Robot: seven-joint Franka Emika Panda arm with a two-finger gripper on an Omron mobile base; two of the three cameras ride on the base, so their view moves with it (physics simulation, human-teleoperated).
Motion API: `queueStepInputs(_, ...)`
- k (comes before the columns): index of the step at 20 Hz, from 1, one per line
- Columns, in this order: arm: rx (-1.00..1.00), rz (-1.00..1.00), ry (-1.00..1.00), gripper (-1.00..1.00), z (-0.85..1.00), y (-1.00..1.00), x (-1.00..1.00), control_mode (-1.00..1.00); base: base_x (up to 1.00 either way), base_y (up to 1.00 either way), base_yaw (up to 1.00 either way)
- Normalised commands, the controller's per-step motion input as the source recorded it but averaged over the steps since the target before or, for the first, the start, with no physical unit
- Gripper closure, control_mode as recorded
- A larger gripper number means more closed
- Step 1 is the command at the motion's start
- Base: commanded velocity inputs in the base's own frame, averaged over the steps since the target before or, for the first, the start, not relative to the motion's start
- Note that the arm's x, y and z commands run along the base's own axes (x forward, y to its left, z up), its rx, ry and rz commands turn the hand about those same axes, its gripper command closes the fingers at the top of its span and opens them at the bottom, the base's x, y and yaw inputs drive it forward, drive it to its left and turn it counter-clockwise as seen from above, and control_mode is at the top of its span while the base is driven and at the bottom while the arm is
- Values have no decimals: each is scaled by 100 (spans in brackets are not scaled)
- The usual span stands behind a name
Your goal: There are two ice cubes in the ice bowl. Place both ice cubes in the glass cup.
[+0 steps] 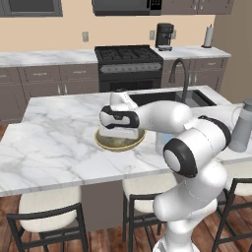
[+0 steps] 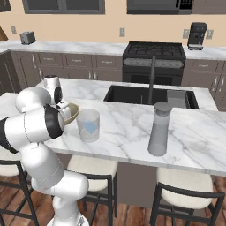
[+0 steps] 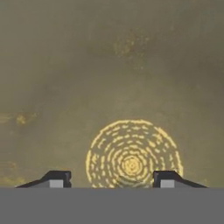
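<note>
Left base view: my hand sits low inside the wide golden-tan ice bowl (image 1: 119, 142) on the marble bench (image 1: 54, 147).

Right base view: clear glass cup (image 2: 88, 125), just beside the bowl, holds one pale-blue ice cube (image 2: 90, 127).

Hand view: my fingers (image 3: 112, 180) stand partly apart over the bowl's olive floor; a faint pale shape lies between them, perhaps the second cube; whether I grip it, I cannot tell.

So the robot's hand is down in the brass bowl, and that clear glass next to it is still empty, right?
Not quite. The clear glass is not empty: the right base view shows a pale blue ice cube inside it. The rest holds: the hand reaches down into the brass bowl, as the left base view shows, and the glass stands beside that bowl.
</note>
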Motion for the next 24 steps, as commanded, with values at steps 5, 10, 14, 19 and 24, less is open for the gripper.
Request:
queueStepInputs(5,0,0,0,100,0,0,-1,-100,0,0,0)
queueStepInputs(10,0,0,-12,100,18,-9,-30,-100,0,0,0)
queueStepInputs(14,0,0,-33,100,98,-34,-15,-100,0,0,0)
queueStepInputs(19,2,-1,-22,100,100,-62,0,-100,0,0,0)
queueStepInputs(24,1,0,-3,100,70,-95,0,-100,0,0,0)
